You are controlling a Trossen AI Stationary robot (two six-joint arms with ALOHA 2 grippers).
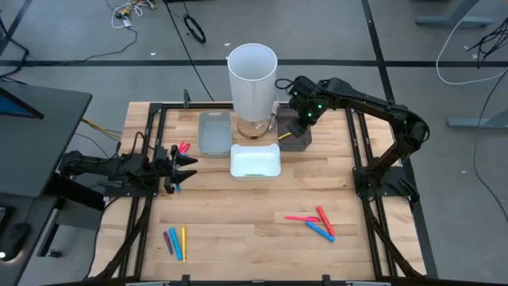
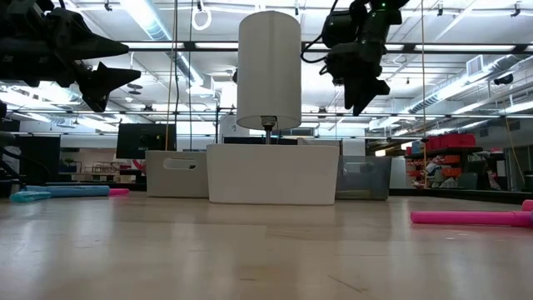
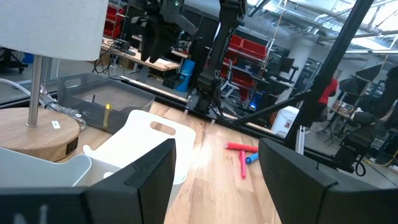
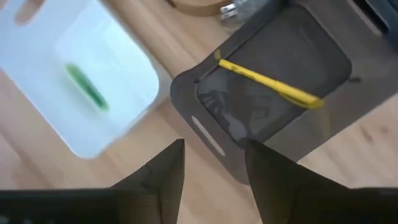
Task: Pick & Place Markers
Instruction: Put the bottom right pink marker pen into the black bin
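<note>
This is a robotics lab or workshop: an open ceiling with strip lights (image 2: 158, 29), loose cables (image 1: 194, 30) across a grey floor, red storage bins (image 2: 450, 142), monitors (image 2: 140, 140) on distant benches.

No text, brand, number or sign can be read anywhere. A small white tag (image 3: 55, 124) lies on the round wooden base (image 3: 31, 134); it perhaps carries print, too small to tell.
</note>
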